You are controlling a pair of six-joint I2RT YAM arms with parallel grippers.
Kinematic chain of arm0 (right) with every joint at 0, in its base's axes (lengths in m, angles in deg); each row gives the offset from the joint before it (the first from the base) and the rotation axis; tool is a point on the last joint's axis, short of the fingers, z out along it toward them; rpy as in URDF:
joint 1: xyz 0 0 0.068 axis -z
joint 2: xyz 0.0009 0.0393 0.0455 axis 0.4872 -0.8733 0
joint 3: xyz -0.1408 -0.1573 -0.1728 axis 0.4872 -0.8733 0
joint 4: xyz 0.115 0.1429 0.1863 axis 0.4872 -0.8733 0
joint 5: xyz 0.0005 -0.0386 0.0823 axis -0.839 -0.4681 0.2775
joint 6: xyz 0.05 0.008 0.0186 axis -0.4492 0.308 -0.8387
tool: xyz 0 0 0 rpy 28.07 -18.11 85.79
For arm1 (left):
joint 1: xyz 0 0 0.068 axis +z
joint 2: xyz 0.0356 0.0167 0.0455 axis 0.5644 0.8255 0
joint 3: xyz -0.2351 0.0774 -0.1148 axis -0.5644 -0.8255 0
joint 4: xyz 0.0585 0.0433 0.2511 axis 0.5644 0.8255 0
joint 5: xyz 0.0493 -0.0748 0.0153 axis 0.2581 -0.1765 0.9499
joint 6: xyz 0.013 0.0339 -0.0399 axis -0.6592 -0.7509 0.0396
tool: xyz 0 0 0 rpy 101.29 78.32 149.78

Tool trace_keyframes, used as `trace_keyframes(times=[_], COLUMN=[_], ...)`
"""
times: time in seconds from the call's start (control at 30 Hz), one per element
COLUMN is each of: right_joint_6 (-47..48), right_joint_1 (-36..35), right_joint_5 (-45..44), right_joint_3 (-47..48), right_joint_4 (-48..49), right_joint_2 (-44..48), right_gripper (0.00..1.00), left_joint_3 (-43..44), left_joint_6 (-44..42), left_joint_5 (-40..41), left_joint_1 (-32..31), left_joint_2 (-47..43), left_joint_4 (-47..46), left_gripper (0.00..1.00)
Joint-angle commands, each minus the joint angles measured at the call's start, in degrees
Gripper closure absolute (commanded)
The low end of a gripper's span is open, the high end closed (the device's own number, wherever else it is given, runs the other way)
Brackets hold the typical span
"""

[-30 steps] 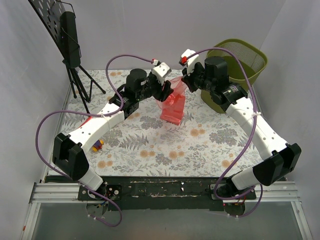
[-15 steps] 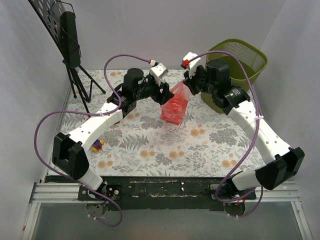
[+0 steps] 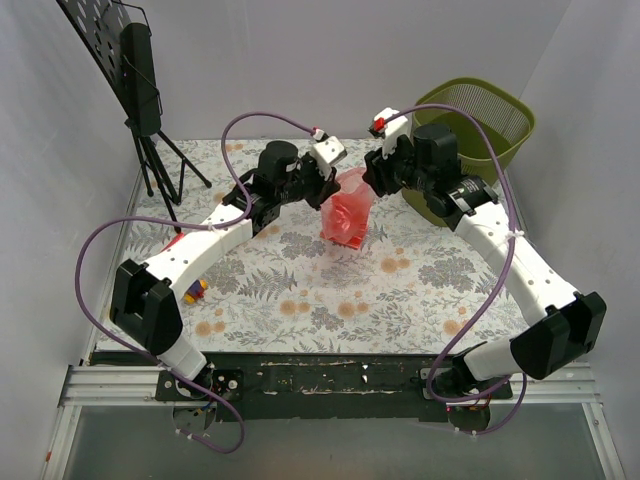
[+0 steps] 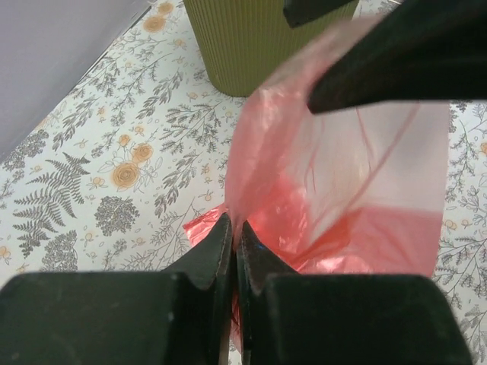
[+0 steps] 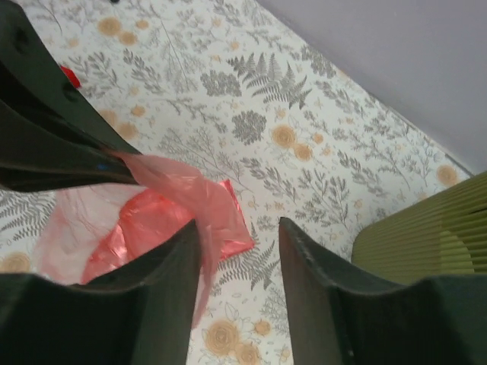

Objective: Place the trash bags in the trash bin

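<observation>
Left gripper [image 4: 233, 228] has its jaws pressed together on one edge of the red bag [image 4: 342, 190], pinching the thin film between the fingertips. Right gripper [image 5: 240, 243] has its jaws spread; a fold of the bag [image 5: 175, 190] lies against the inner face of one finger [image 5: 171, 289], and the other finger stands clear of it.

From above, both grippers meet over the middle of the floral surface [image 3: 400, 290], the left gripper [image 3: 325, 190] on one side of the bag [image 3: 347, 215] and the right gripper [image 3: 372, 180] on the other. The bag is lifted at its top and crumpled lower down, where it seems to reach the surface. It is outside the green bin [image 3: 480, 110], which stands at the far right corner, behind the right arm. A black stand [image 3: 135, 70] occupies the far left corner, and a small toy [image 3: 193, 291] lies beside the left arm.
</observation>
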Motion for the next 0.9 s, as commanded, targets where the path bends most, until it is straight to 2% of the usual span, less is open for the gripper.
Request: trace_keyframes(times=[0.0, 0.13, 0.37, 0.6, 0.67, 0.7, 0.73, 0.77, 0.87], right_joint_6=[-5.61, -7.19, -11.85, -20.72, -21.26, -19.95, -17.07, -14.95, -9.69], right_joint_1=[0.84, 0.84, 1.11, 1.37, 1.81, 1.72, 1.64, 1.64, 2.68], right_joint_5=[1.1, 0.93, 2.42, 4.96, 10.4, 11.47, 11.39, 9.56, -2.55], right_joint_3=[-2.36, -1.83, -0.69, 0.45, 0.89, 1.07, 0.9, 0.81, 0.28], right_joint_4=[2.88, 3.5, 4.64, 7.19, 8.16, 8.08, 7.81, 7.29, 6.32], right_joint_2=[0.18, -1.75, -2.72, -5.18, -6.32, -6.85, -7.11, -7.55, -7.82], right_gripper=[0.41, 0.35, 0.31, 0.29, 0.38, 0.5, 0.66, 0.78, 0.99], left_joint_3=[4.42, 5.65, 7.67, 11.81, 12.34, 12.51, 12.69, 12.6, 10.33], left_joint_6=[3.8, 8.2, 13.21, 18.4, 18.93, 18.67, 17.8, 16.57, 11.92], left_joint_5=[2.06, 1.88, 6.1, 10.66, 12.42, 12.78, 13.04, 13.13, 14.01], left_joint_1=[0.11, 0.11, 1.25, 1.87, 2.04, 2.13, 2.31, 2.31, 2.66], left_joint_2=[-3.28, -4.17, -3.99, -2.76, -2.76, -2.94, -3.2, -3.37, -5.48], left_joint_4=[1.09, 1.88, 1.53, 1.27, 1.09, 0.75, 0.92, 1.09, 0.57], left_gripper=[1.0, 1.0, 1.0, 1.0, 1.0, 1.0, 1.0, 1.0, 1.0])
